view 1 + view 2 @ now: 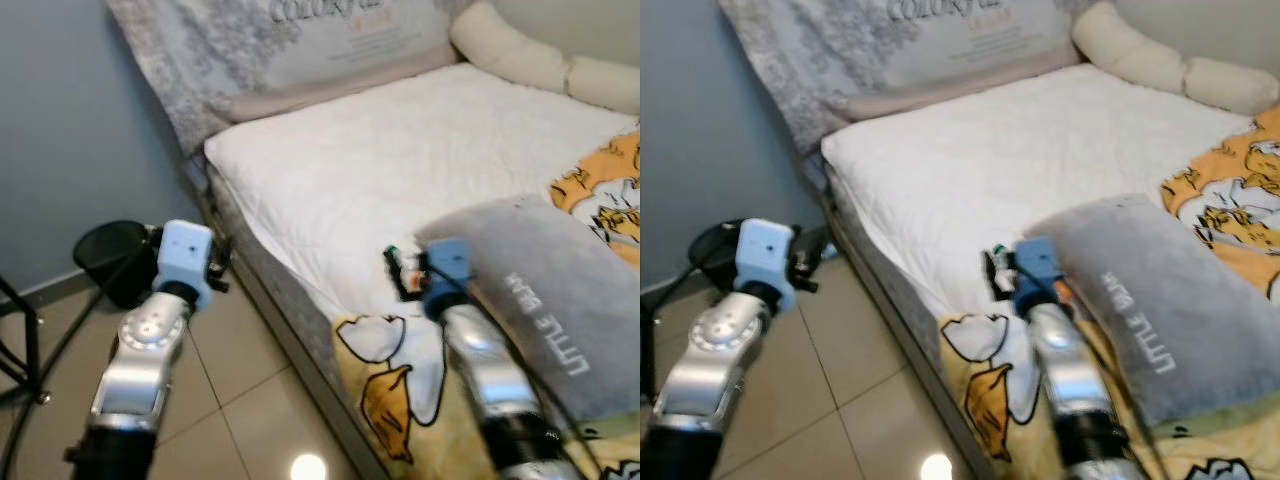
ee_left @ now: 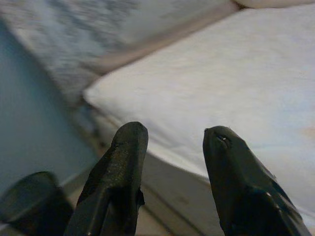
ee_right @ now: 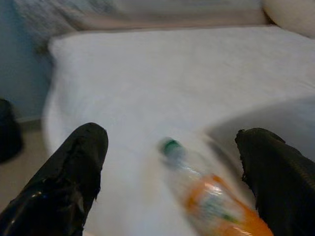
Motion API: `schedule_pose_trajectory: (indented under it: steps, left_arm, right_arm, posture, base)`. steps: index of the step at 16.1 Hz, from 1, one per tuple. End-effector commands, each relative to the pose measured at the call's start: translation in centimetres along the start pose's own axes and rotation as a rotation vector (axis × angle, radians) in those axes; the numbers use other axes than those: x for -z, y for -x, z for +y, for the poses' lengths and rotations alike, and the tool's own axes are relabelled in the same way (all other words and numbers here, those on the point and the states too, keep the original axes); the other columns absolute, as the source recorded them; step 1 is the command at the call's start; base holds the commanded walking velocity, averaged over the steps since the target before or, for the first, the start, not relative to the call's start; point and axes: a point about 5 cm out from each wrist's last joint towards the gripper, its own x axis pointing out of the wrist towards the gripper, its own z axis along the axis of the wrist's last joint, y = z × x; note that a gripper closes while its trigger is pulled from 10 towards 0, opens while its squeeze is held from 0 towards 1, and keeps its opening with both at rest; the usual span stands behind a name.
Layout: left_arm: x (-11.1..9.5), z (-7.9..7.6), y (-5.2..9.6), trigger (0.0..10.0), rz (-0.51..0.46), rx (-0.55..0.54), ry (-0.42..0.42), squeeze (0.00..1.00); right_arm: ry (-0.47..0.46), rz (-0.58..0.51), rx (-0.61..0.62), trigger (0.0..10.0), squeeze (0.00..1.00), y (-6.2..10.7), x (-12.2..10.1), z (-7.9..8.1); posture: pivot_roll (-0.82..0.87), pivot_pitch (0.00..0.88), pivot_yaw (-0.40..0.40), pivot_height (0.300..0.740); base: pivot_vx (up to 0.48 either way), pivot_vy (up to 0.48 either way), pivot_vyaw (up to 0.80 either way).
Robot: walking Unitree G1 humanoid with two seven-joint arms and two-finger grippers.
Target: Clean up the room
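Bottle (image 3: 209,196) with a green cap lies on our white bed (image 1: 400,170), between the wide-open fingers (image 3: 69,182) of our right gripper (image 3: 172,184), not touched. Our left gripper (image 2: 174,182) is open too, holding nothing, beside the bed.

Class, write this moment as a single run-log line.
right gripper: open over bottle on bed | left gripper: open, idle beside bed

white sheet (image 1: 400,160) open, grey pillow (image 1: 560,290) crowding bottle (image 3: 206,196) — bin (image 1: 115,262) beside bed
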Motion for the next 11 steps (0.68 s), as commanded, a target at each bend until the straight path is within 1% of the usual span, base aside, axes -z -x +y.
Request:
schedule_pose_trajectory:
  steps: [1, 2, 3, 4, 5, 6, 8, 9, 10, 11]
  left_arm:
    - [0.2, 0.7, 0.5, 10.0, 0.018, -0.020, -0.024, 0.00]
    - [0.4, 0.5, 0.9, 10.0, 0.029, -0.009, -0.032, 0.00]
    - [0.5, 0.4, 0.9, 10.0, 0.033, -0.002, -0.036, 0.00]
    - [0.6, 0.3, 1.2, 10.0, 0.042, 0.021, -0.055, 0.00]
    - [0.6, 0.3, 1.2, 10.0, 0.042, 0.021, -0.055, 0.00]
    - [0.8, 0.1, 1.6, 10.0, 0.070, 0.074, -0.037, 0.00]
    - [0.8, 0.1, 1.8, 10.0, 0.097, 0.128, -0.018, 0.00]
    - [0.7, 0.1, 1.9, 10.0, 0.103, 0.158, -0.008, 0.00]
    - [0.4, 0.1, 2.0, 10.0, 0.110, 0.196, -0.028, 0.00]
    - [0.3, 0.1, 2.0, 10.0, 0.121, 0.216, -0.041, 0.00]
  right_arm:
    - [-0.002, -0.012, -0.019, 10.0, 1.00, 0.1, -0.5, 0.0]
    - [0.030, 0.005, -0.034, 10.0, 1.00, 0.1, -0.1, -0.3]
    - [0.040, 0.011, -0.037, 10.0, 1.00, 0.0, 0.0, -0.4]
    - [0.083, 0.036, -0.064, 10.0, 1.00, -0.5, 0.1, -0.7]
    - [0.083, 0.036, -0.064, 10.0, 1.00, -0.5, 0.1, -0.7]
    - [0.165, 0.081, -0.101, 10.0, 1.00, -1.8, 0.0, -1.2]
    - [0.237, 0.125, -0.130, 10.0, 1.00, -3.1, -0.3, -1.6]
    - [0.257, 0.144, -0.135, 10.0, 1.00, -3.6, -0.5, -1.8]
    - [0.293, 0.175, -0.141, 10.0, 1.00, -4.4, -0.9, -2.1]
    - [0.298, 0.190, -0.142, 10.0, 0.99, -4.7, -1.1, -2.3]
  posture:
    - [0.14, 0.000, 0.028, 0.740]
    - [0.14, 0.000, 0.020, 0.740]
    - [0.14, 0.000, 0.020, 0.740]
    - [0.17, 0.000, 0.001, 0.740]
    - [0.17, 0.000, 0.001, 0.740]
    - [0.19, 0.000, -0.014, 0.740]
    - [0.21, 0.000, -0.014, 0.740]
    - [0.21, 0.000, -0.014, 0.740]
    - [0.22, 0.000, -0.012, 0.740]
    - [0.23, 0.000, -0.010, 0.740]
  base:
    - [0.289, 0.000, 0.00]
    - [0.000, 0.000, 0.00]
    - [0.000, 0.000, 0.00]
    - [0.000, 0.000, 0.00]
    - [0.000, 0.000, 0.00]
    - [0.000, 0.000, 0.00]
    - [0.000, 0.000, 0.00]
    - [0.000, 0.000, 0.00]
    - [0.000, 0.000, 0.00]
    - [0.000, 0.000, 0.00]
